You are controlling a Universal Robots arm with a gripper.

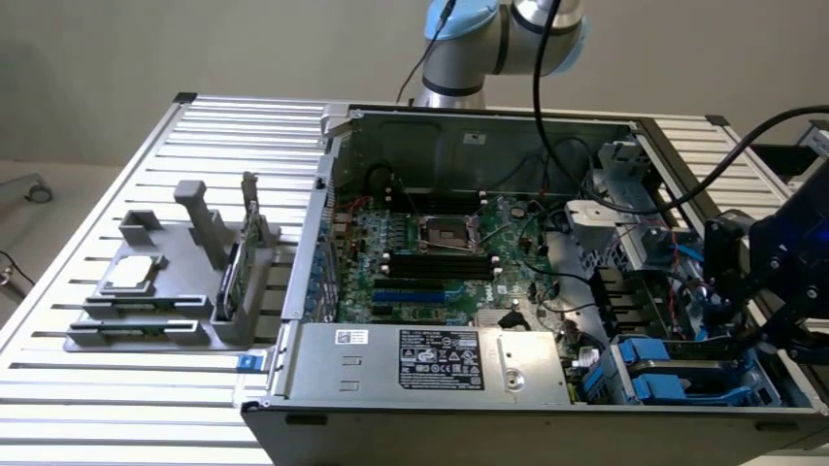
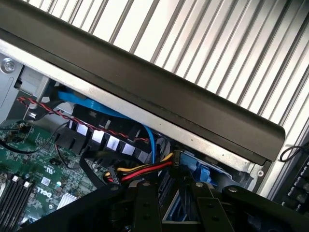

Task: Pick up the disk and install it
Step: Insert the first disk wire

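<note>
Disk (image 1: 693,388), seen by its bright blue rails, sits low in the drive bay at the corner of the open computer case (image 1: 518,413), toward the exterior view's lower right; another blue carrier (image 1: 638,354) stands just beside it. The hand (image 2: 171,195) hangs right over that bay, dark against the blue plastic below it; whether it is apart or clamped on the disk cannot be told. In the wrist view a bundle of yellow, red and black cables (image 2: 145,170) runs close by the blue plastic, under the case's black rim. A motherboard (image 1: 441,252) fills the middle of the case; a labelled power supply (image 1: 428,359) lies along its near side. The case rests on a slatted tabletop (image 1: 78,388); well apart, at the exterior view's left, a grey fixture (image 1: 155,320) carries a small silver chip (image 1: 130,277).
</note>
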